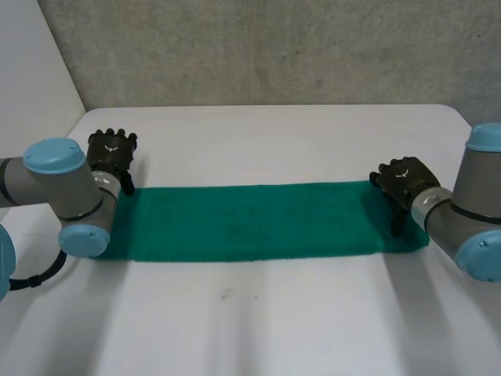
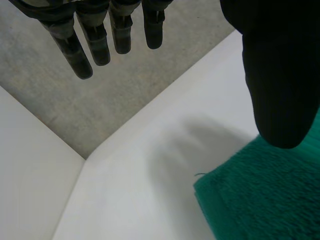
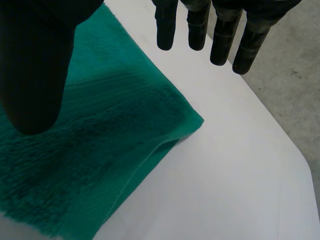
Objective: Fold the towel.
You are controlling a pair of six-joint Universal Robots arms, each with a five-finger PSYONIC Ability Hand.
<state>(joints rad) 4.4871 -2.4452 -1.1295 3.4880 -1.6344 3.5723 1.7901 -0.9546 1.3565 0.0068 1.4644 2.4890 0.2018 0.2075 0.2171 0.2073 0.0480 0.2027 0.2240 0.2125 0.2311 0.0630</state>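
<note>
The green towel (image 1: 258, 221) lies in a long strip across the desk (image 1: 274, 313), apparently doubled lengthwise already. The left hand (image 1: 112, 153) and right hand (image 1: 405, 182) hover at its short ends, fingers straight, apart from the thumbs, holding nothing; end-to-end folds remain

White table (image 1: 274, 141): matte top, rounded far corners, far edge set close to a grey concrete wall (image 1: 274, 47). The wall surface was rough and speckled, with a few darker blotches. A plain white panel (image 1: 31, 63) stood along the table's left side and met the concrete wall in a vertical corner. The left wrist view recorded that same corner, with the table top below it. The right wrist view recorded a grey speckled surface (image 3: 295, 85) past the table's edge; wall or floor, could not tell. A small dark mark (image 1: 227, 294) sat on the near part of the table top. Light was even and diffuse.
</note>
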